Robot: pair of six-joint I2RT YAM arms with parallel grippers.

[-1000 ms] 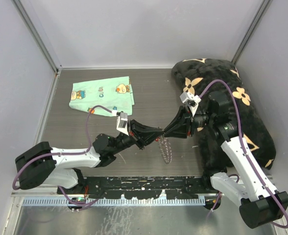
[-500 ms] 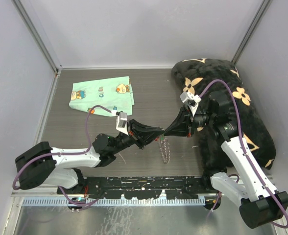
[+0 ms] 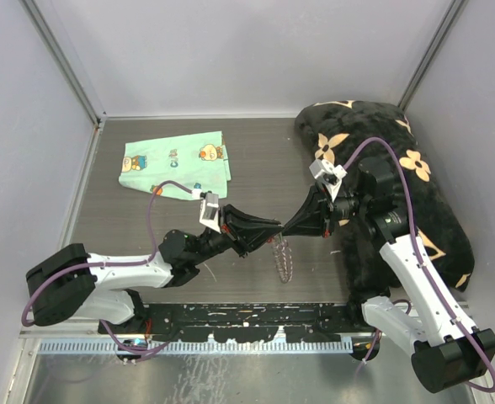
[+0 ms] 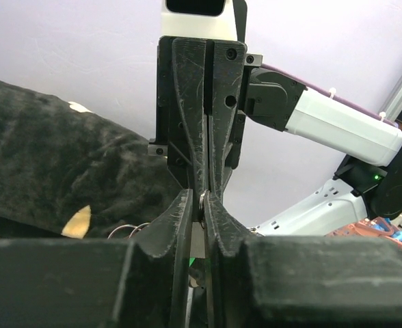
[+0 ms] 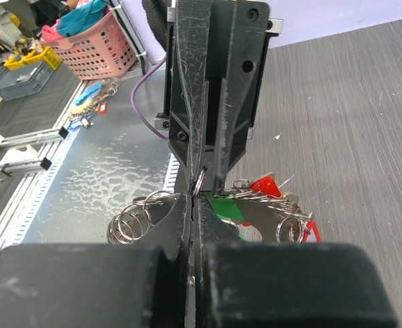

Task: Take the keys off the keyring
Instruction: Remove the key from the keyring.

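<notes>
My two grippers meet tip to tip above the table's middle. The right gripper (image 3: 285, 227) (image 5: 193, 201) is shut on a small silver ring (image 5: 198, 183) at the top of the bunch. That same ring (image 4: 202, 201) stands between the fingers of the left gripper (image 3: 273, 225) (image 4: 199, 203), whose jaws are a narrow gap apart. Below the tips hangs the keyring (image 3: 286, 259) with its fringe of small rings (image 5: 132, 219). The keys (image 5: 264, 186) show red and green heads and dangle beside the right fingers.
A mint-green printed cloth (image 3: 176, 164) lies at the back left. A black flower-print cushion (image 3: 391, 160) fills the right side, under the right arm. A black rail (image 3: 247, 318) runs along the near edge.
The right gripper has closed onto the small ring. The left jaws have parted slightly. Both arms and the hanging bunch have hardly moved.
</notes>
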